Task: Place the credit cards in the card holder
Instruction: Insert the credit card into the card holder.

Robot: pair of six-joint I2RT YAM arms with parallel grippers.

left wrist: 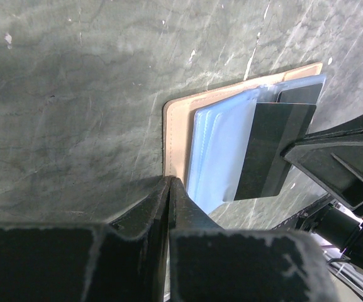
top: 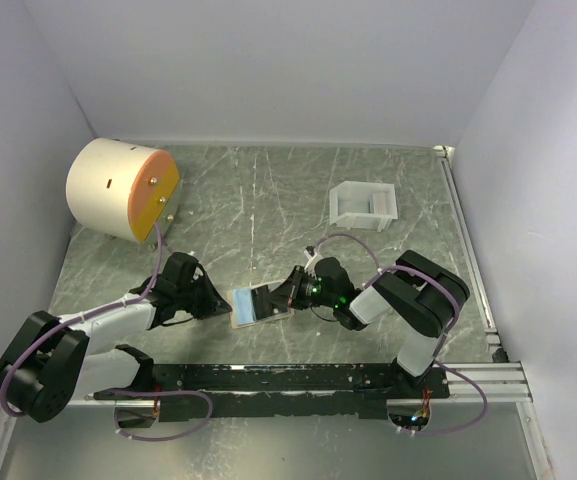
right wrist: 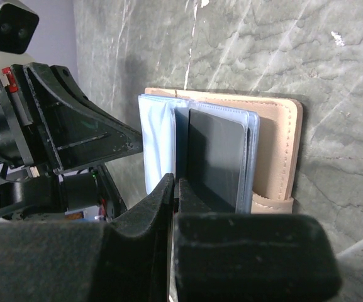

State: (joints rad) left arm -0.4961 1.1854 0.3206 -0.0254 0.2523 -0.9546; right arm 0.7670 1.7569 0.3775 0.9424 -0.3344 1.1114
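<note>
The tan card holder (top: pixel 256 304) lies open on the table between both grippers, its pale blue pockets (left wrist: pixel 216 151) facing up. My left gripper (top: pixel 214 298) is shut, its tips (left wrist: pixel 168 181) pinching the holder's tan left edge (left wrist: pixel 176 126). My right gripper (top: pixel 294 290) is shut on a dark credit card (left wrist: pixel 272 148) that sits partly inside a clear pocket. In the right wrist view the card (right wrist: pixel 216 157) lies in the pocket over the tan cover (right wrist: pixel 279 145), with the gripper (right wrist: pixel 175 184) on its near edge. Any other cards are hidden.
A big cream cylinder with an orange face (top: pixel 123 188) stands at the back left. A white box-like tray (top: pixel 363 203) sits at the back right. White walls close in the marbled green table (top: pixel 268 190) on three sides.
</note>
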